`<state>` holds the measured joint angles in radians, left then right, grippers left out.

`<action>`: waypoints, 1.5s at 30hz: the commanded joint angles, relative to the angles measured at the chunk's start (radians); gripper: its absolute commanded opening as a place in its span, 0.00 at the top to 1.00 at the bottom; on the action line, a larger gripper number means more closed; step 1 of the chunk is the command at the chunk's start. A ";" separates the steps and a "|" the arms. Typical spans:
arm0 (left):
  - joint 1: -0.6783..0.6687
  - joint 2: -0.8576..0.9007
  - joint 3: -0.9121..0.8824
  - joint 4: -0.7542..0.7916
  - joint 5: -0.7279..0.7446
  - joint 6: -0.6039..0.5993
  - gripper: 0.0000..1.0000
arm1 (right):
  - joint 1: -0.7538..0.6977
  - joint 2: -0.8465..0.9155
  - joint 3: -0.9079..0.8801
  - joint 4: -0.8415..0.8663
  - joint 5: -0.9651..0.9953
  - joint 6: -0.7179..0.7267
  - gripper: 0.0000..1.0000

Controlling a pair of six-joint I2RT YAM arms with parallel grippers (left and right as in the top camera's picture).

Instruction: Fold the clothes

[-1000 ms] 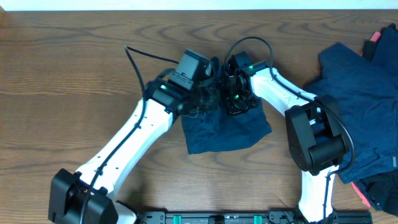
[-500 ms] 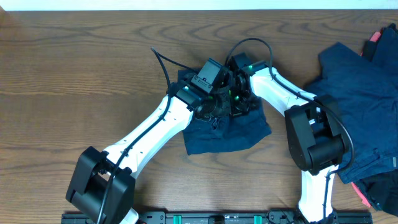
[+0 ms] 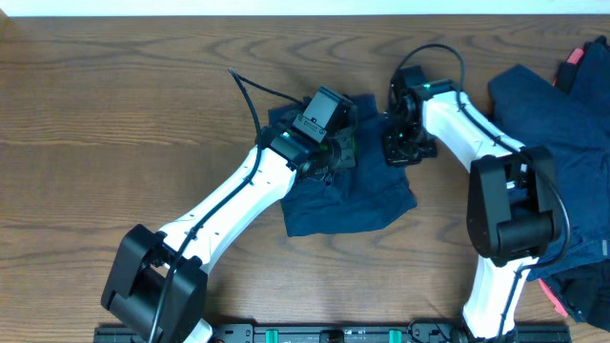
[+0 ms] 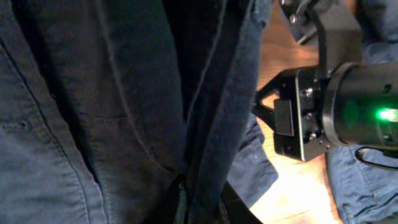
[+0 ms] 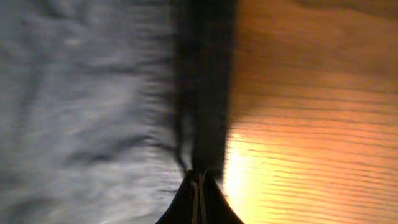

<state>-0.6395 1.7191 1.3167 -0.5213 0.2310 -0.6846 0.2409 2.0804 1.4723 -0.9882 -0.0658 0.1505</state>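
Note:
A navy garment (image 3: 355, 198) lies crumpled at the table's middle. My left gripper (image 3: 339, 152) is over its upper part. In the left wrist view the jaws (image 4: 200, 202) are shut on a raised fold of the dark cloth (image 4: 124, 112). My right gripper (image 3: 400, 149) is at the garment's upper right edge. In the right wrist view, which is blurred, its jaws (image 5: 198, 185) are shut with the garment's dark hem (image 5: 205, 93) running out from the tips, grey-blue cloth (image 5: 81, 106) to the left and bare wood to the right. The right gripper also shows in the left wrist view (image 4: 305, 118).
A pile of dark blue clothes (image 3: 558, 143) covers the table's right side, with red items at its far corner (image 3: 575, 55) and near corner (image 3: 558, 297). The wooden table (image 3: 114, 124) stretches to the left. The arms' bases stand at the front edge.
My right gripper has moved right, from beside the left gripper to the garment's right edge. My left arm swung right, then stayed over the garment's upper part.

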 commanded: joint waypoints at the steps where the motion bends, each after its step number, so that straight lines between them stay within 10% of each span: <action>1: 0.000 0.008 0.026 0.019 -0.016 -0.013 0.86 | 0.001 -0.019 -0.037 0.014 0.035 0.013 0.99; 45: 0.051 0.150 0.009 -0.024 -0.010 0.021 0.86 | 0.125 -0.019 -0.140 0.137 -0.190 0.060 0.99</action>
<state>-0.5747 1.8263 1.3205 -0.5346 0.2260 -0.6769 0.3470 2.0434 1.3506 -0.8536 -0.2253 0.1875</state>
